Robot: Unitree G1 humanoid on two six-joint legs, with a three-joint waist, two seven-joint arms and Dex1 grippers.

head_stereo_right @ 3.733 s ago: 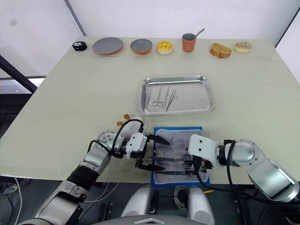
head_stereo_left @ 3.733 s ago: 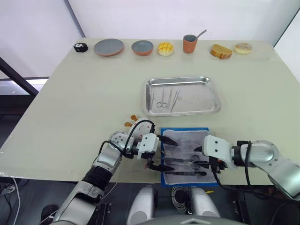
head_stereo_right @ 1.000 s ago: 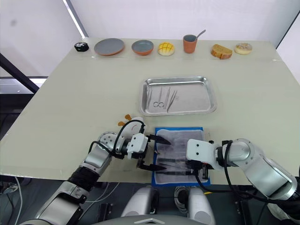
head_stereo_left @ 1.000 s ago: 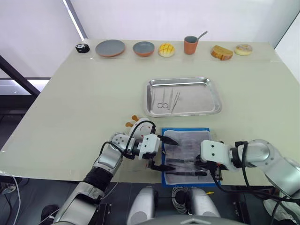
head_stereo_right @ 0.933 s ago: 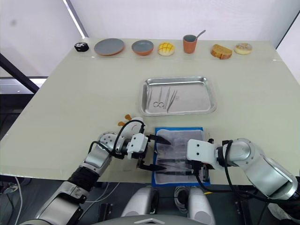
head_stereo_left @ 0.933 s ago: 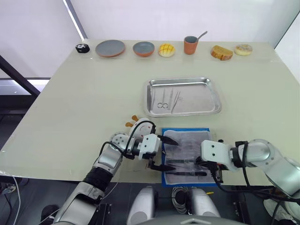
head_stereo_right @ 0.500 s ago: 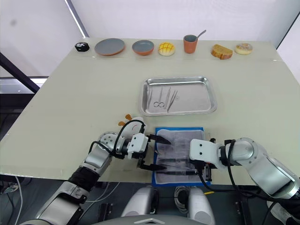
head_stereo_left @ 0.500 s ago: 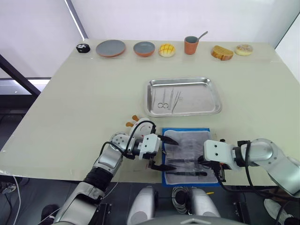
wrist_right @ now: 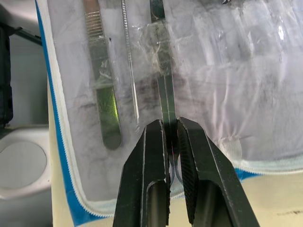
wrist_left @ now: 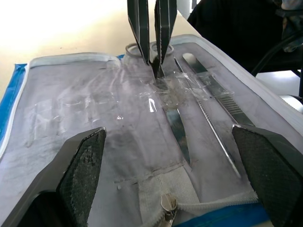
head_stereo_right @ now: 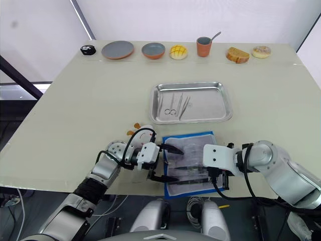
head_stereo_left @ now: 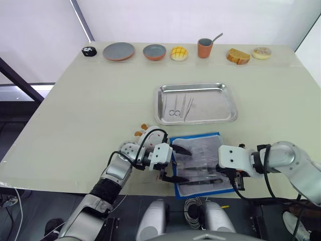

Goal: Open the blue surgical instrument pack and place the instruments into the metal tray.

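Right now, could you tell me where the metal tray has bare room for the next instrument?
The metal tray is bare across its right half, up to the right rim. Its left part is crowded with instruments. The right gripper pinches another in the blue pack.

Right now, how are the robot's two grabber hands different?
The left gripper is spread wide open over the blue surgical instrument pack, holding nothing. The right gripper is pinched shut on a thin silver instrument. Both have two black fingers and are at the pack.
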